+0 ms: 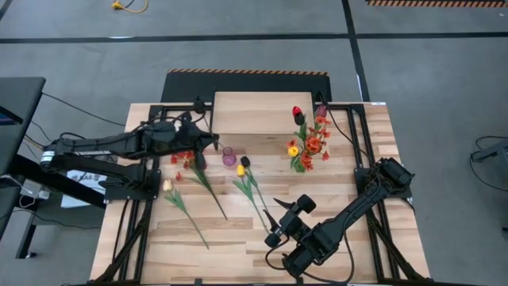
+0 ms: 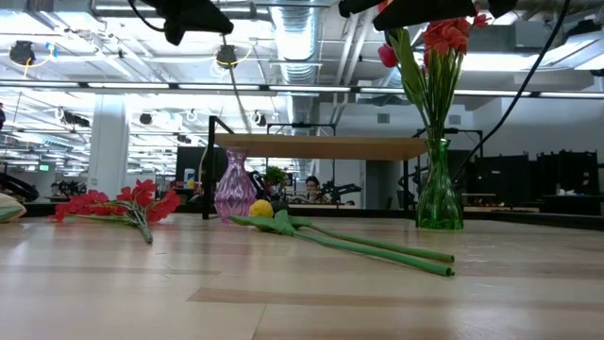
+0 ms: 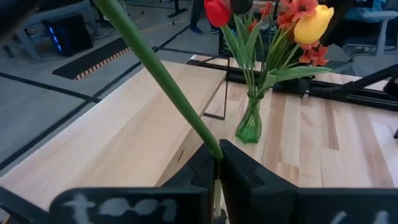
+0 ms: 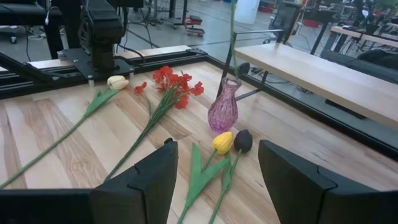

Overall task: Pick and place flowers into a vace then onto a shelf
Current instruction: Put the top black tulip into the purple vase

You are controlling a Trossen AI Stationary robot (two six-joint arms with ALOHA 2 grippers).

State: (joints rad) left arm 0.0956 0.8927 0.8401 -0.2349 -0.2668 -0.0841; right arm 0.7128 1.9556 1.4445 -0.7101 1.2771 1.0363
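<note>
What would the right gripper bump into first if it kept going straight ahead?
Probably the yellow tulip and dark tulip lying on the table straight ahead of the open right gripper. The pink vase stands just behind them. Depth is hard to judge.

The tabletop (image 4: pixel 56 146) is pale, smooth planked wood with visible grain and a satin sheen. The shelf (image 4: pixel 323 78) is a light-wood board on thin matt black metal legs. The pink vase (image 4: pixel 222 111) and green vase (image 3: pixel 250 124) are glossy, clear tinted glass. The flowers (image 4: pixel 171 87) look matt, like cloth or plastic. The left claw (image 3: pixel 217 165) is matt black plastic.
</note>
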